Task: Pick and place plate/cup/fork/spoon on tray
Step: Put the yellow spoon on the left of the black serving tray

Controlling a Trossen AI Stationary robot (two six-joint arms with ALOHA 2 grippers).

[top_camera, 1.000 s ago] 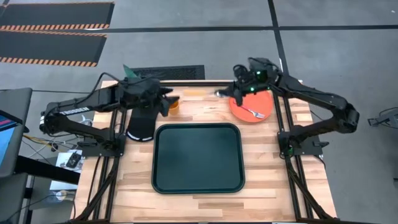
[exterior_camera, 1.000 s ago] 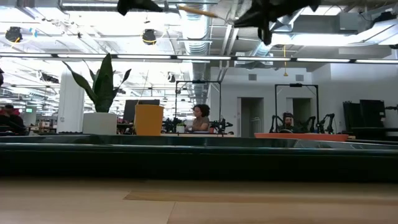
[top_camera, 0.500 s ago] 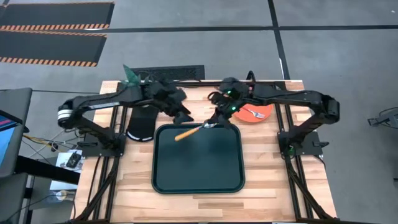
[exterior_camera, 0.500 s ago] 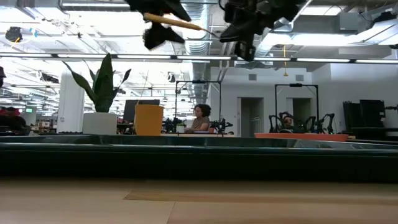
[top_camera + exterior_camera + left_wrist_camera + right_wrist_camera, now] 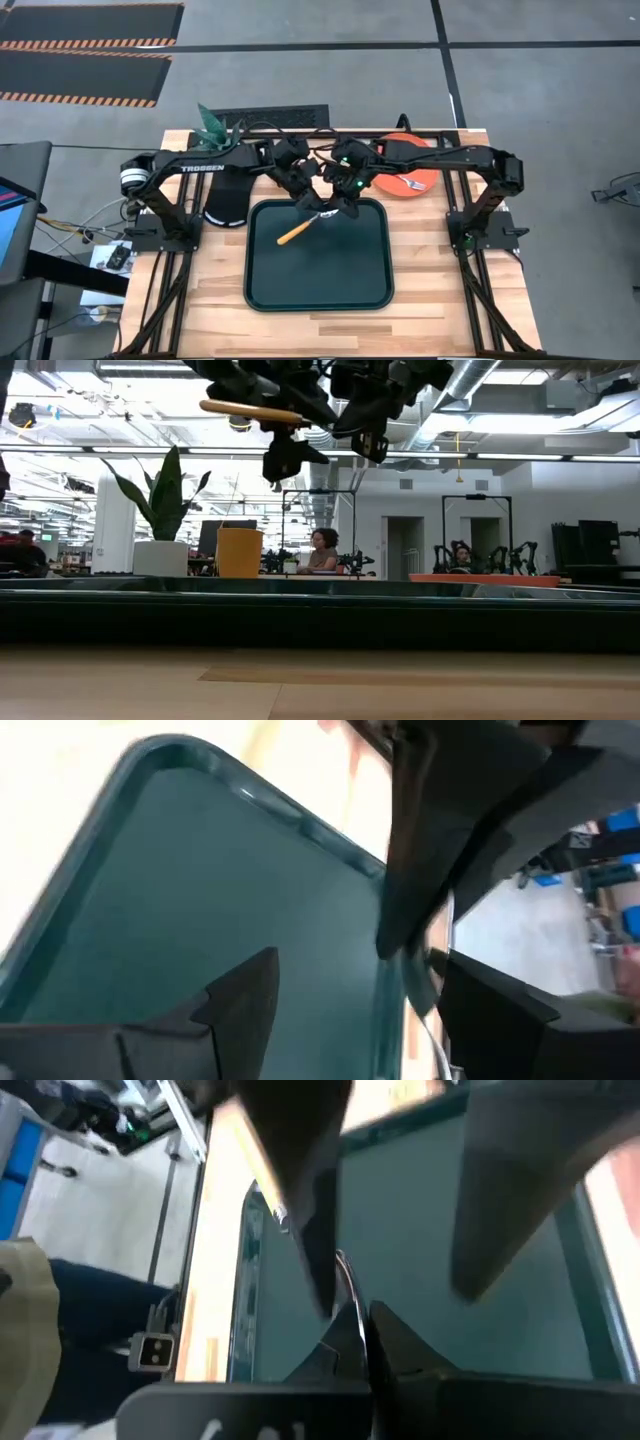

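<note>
Spoon [image 5: 300, 228] hangs in the air over the far part of the tray [image 5: 318, 290], orange handle slanting toward my left side, silver bowl end up at my right gripper [image 5: 332, 210]. That gripper's fingers are pinched on the bowl end; the right wrist view shows the thin metal neck [image 5: 345, 1275] running between my two dark fingers w/ the tray's green floor behind. In the low view the spoon handle [image 5: 250, 411] sits high above the table, nearly level, well clear of the tray rim.

My left gripper [image 5: 302, 193] is right beside the right one, above the tray's far edge. Its fingers are spread apart, nothing between them; the left wrist view looks past them onto the tray corner [image 5: 170, 750], and my other arm fills much of the rest of that view.

Plate [image 5: 408, 176] lies on the wooden table [image 5: 440, 300] beyond the tray's far right corner, partly under my right arm. Fork [image 5: 409, 184] rests on the plate. Cup [image 5: 239, 552] shows in the low view as an orange shape past the tray, next to a white pot w/ a green plant [image 5: 160, 505]. Black mat [image 5: 226, 203] lies left of the tray.
</note>
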